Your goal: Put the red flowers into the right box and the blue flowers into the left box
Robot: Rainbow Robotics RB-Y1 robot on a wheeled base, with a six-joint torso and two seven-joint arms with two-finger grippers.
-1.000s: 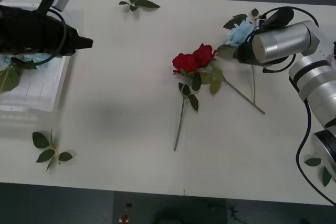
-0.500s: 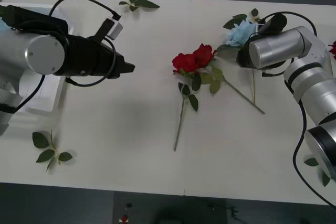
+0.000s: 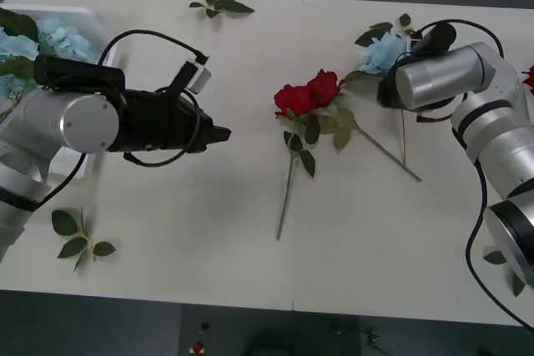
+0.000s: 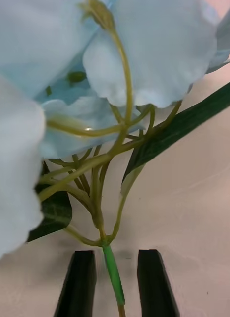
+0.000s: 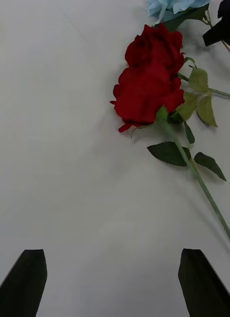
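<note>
near the worktop's middle lie 2 red flowers (image 3: 309, 93), velvety blooms toward the far edge; 1 thin stem runs toward the near edge, the other toward the right. the left gripper (image 3: 219, 132), fingers spread wide and empty, points at them. farther right, the right gripper (image 4: 114, 282) straddles a fluffy blue flower (image 3: 380, 53) stem, fingers narrowly apart. more blue flowers (image 3: 33, 43) fill the left box (image 3: 93, 14), largely hidden by the arm.

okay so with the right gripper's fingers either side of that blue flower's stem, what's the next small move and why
Probably close the right gripper on the stem. Its black fingers sit either side of the blue flower's thin green stem with gaps still showing, so it isn't gripped yet. The left gripper, fingers open, points at the red roses, well short of them.
</note>
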